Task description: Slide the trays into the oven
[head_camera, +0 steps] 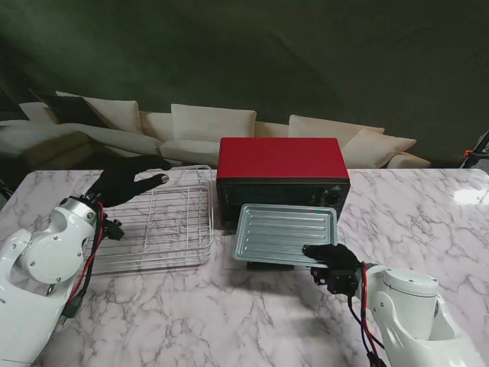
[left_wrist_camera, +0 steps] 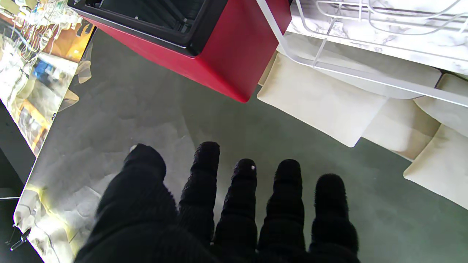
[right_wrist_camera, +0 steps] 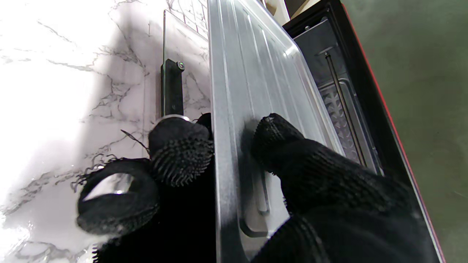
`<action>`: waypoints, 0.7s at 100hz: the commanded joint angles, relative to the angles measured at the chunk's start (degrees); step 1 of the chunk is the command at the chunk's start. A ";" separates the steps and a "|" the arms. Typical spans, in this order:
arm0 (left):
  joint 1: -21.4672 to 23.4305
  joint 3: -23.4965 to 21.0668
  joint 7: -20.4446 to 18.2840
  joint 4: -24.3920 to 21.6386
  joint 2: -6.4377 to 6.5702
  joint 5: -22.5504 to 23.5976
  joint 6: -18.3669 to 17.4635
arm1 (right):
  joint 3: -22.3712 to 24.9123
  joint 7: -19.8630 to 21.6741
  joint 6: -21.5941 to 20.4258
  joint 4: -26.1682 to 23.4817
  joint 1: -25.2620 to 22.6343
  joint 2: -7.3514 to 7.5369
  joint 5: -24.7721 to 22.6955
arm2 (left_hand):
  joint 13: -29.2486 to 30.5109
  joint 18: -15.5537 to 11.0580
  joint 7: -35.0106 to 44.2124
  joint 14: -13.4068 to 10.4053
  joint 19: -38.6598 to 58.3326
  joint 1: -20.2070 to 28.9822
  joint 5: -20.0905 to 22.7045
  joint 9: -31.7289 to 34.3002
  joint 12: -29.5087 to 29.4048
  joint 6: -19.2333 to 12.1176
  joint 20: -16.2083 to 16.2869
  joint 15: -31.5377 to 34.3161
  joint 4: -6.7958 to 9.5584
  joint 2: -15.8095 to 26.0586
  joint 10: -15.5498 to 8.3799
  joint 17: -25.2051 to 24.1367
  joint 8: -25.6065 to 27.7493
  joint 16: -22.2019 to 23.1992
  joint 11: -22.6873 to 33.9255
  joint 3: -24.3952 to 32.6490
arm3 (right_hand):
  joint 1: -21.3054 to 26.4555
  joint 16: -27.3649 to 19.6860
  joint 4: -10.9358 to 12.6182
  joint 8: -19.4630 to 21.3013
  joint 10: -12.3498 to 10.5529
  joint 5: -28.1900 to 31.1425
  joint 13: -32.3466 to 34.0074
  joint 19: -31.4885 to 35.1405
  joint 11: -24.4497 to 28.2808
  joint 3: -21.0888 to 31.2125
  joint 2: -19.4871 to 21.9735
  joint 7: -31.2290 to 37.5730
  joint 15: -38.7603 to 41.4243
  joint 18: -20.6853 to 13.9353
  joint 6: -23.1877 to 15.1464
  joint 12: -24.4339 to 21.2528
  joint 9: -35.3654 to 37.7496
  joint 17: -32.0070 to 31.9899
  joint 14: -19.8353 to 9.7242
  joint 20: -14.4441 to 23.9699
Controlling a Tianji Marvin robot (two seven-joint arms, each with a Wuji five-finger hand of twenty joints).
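Stand view, oven: red oven [head_camera: 279, 157] at 12 o'clock on the marble table [head_camera: 229, 313], mouth facing me, door dropped flat; I see its dark handle [head_camera: 269, 264] under the near edge of the tray.
Stand view, solid tray: ribbed metal tray [head_camera: 284, 232] sits at the oven mouth, raised off the table, far edge at the opening, most of its length outside.
Stand view, wire rack: white wire rack [head_camera: 164, 222] lies flat on the table at 10 o'clock, just beside the oven's left wall, not started.
Right hand: right hand [head_camera: 333, 264] at 5 o'clock pinches the near right corner of the metal tray.
Right wrist view, grip: thumb [right_wrist_camera: 285, 146] on the tray's ribbed top, curled fingers [right_wrist_camera: 181, 149] under its rim; I judge the hold firm. Oven cavity [right_wrist_camera: 338, 98] is visible past the tray's edge; I cannot tell whether the rim sits on a side rail.
Left hand: left hand [head_camera: 126, 180] hovers at 10 o'clock over the rack's far left corner, fingers spread, holding nothing.
Left wrist view, check: gloved fingers [left_wrist_camera: 206, 175] extended and apart, nothing between them; rack wire [left_wrist_camera: 365, 75] and oven corner [left_wrist_camera: 234, 47] ahead.
Progress, my estimate: first tray partly entered at best; a push toward 12 o'clock remains.
Left to do: seat the metal tray fully, then grasp and slide in the wire rack.
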 commanded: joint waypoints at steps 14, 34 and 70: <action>-0.23 0.04 -1.01 0.02 0.05 -0.12 -0.15 | -1.80 0.95 1.69 1.91 2.48 -0.52 -0.17 | 0.84 1.69 -0.04 0.09 -0.71 1.64 1.77 1.56 0.21 0.42 1.48 0.27 -0.52 1.55 0.22 -0.98 0.78 0.76 0.12 -1.19 | 3.83 0.21 2.26 3.18 -3.35 2.91 1.59 5.06 5.80 3.56 4.28 3.16 1.65 -3.45 -6.78 1.81 1.75 3.45 -0.26 0.03; -0.39 0.13 -1.32 0.07 0.11 -0.27 -0.11 | -3.44 1.05 2.80 4.84 5.60 -0.95 0.74 | 0.88 1.78 -0.07 0.16 -0.84 1.66 1.91 1.64 0.21 0.52 1.53 0.25 -0.52 1.38 0.28 -0.98 0.82 0.76 0.08 -1.21 | 3.75 0.78 2.53 3.65 -4.01 3.24 1.78 6.12 6.13 3.28 4.12 3.08 3.52 -5.24 -7.48 3.06 2.10 3.79 -1.41 0.15; -0.91 0.18 -1.74 0.23 0.19 -0.37 -0.37 | -4.20 1.16 2.61 9.27 8.11 -1.51 4.11 | 0.96 1.81 -0.15 0.23 -1.00 1.66 1.97 1.86 0.22 0.48 1.62 0.23 -0.53 1.45 0.31 -0.98 0.86 0.76 0.07 -1.17 | 3.57 1.09 2.68 4.29 -4.75 3.48 1.75 7.04 6.05 3.00 4.22 3.33 4.46 -6.04 -8.45 4.03 2.38 3.95 -1.97 0.28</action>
